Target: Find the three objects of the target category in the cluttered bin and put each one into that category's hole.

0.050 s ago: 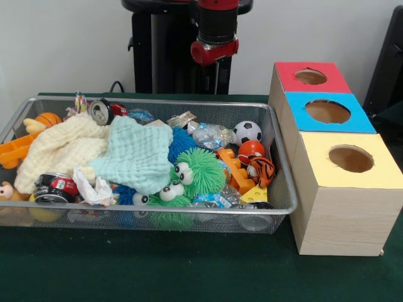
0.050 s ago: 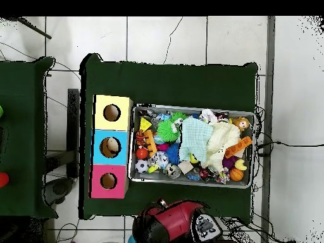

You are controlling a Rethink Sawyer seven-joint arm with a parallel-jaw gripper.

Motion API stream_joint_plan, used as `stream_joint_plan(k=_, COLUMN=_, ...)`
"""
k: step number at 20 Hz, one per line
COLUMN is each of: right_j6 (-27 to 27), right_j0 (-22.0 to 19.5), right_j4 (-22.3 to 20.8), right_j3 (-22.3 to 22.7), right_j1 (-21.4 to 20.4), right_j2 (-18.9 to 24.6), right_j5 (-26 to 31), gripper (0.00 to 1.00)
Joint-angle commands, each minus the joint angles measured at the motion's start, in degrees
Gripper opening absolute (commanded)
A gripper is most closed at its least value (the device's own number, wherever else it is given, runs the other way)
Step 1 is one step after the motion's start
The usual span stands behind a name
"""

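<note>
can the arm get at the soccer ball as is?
Probably yes. The soccer ball lies on top of the clutter near the bin's back corner, nothing covering it, and the arm is drawn back above.

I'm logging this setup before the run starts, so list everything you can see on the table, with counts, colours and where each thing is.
Mesh bin: one, silver wire, centre of the table.
Sorting boxes: three, wooden, tops red, blue and yellow, in a row beside the bin, one hole each.
Cloths: two, mint and cream, lying over the clutter.
Fuzzy toys with eyes: green and blue, near the bin's middle; count unclear.
Balls: soccer ball, basketball.
Tiger toy: one, orange.
Cans: at least two.
Table cover: dark green.
Robot arm: red and black, raised behind the bin.
</note>
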Motion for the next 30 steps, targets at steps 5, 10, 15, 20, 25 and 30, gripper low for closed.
stream_joint_plan(k=5, right_j6=6.36, right_j0=1.32, right_j4=-1.08, right_j3=-10.3, right_j1=2.56, right_j2=-0.46, right_j5=-3.54, gripper=1.0)
stream_joint_plan(k=10, right_j6=4.32, right_j0=1.96, right_j4=-2.79, right_j3=-11.32, right_j1=2.65, right_j2=0.02, right_j5=-2.39, gripper=1.0)
stream_joint_plan(k=15, right_j6=4.03, right_j0=2.07, right_j4=-3.75, right_j3=-12.65, right_j1=3.87, right_j2=0.26, right_j5=-2.61, gripper=1.0)
stream_joint_plan(k=20, right_j6=5.22, right_j0=3.21, right_j4=-4.08, right_j3=-14.41, right_j1=5.94, right_j2=-0.9, right_j5=-4.38, gripper=1.0)
stream_joint_plan(k=25, right_j6=6.08, right_j0=4.72, right_j4=-4.17, right_j3=-15.95, right_j1=8.31, right_j2=-2.93, right_j5=-7.05, gripper=1.0)
stream_joint_plan(k=30, right_j6=6.57, right_j0=6.38, right_j4=-3.52, right_j3=-17.03, right_j1=9.91, right_j2=-4.94, right_j5=-9.12, gripper=1.0)
